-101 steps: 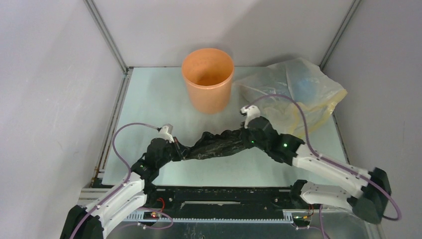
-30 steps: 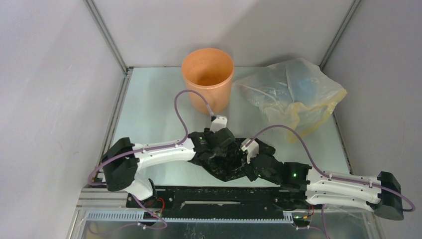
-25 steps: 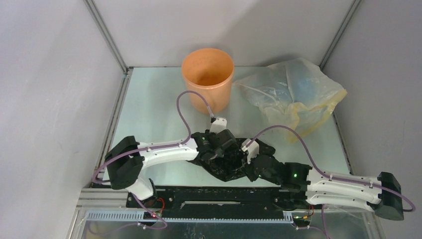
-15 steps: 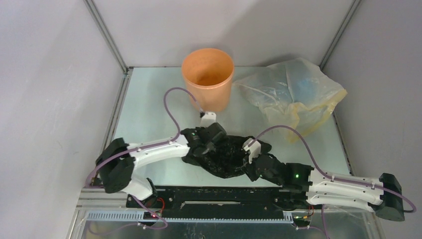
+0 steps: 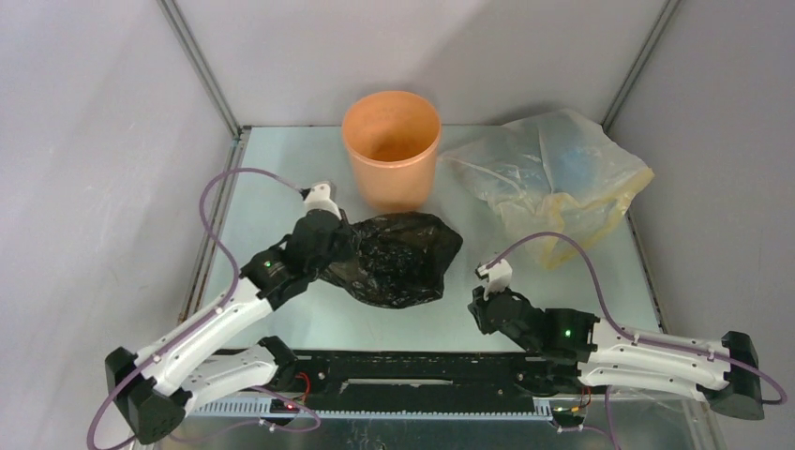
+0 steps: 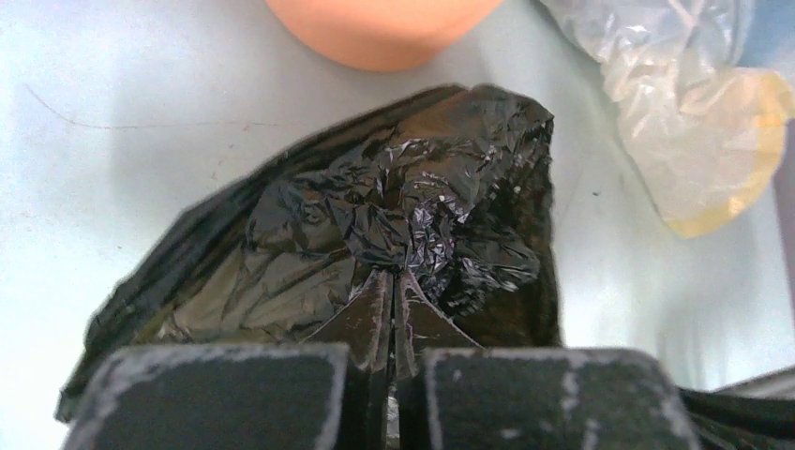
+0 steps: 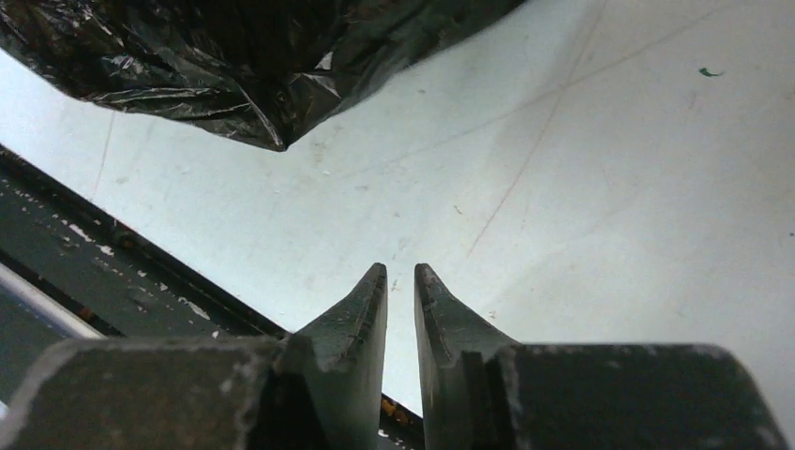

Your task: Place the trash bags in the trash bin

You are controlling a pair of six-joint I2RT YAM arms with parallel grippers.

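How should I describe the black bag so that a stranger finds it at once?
Find the orange bin at the far side of the table. Just in front of it is the black bag, pinched by the left gripper. It is glossy and opaque, unlike the translucent yellowish bag further right.

The left arm [image 5: 211, 328] reaches diagonally forward and inward from its base, and the left gripper [image 6: 392, 291] is pinched tight on a fold of the black trash bag [image 6: 403, 206]. The right arm [image 5: 656, 352] lies low along the near edge. The right gripper [image 7: 400, 281] points inward, its fingers a slim gap apart and gripping nothing.
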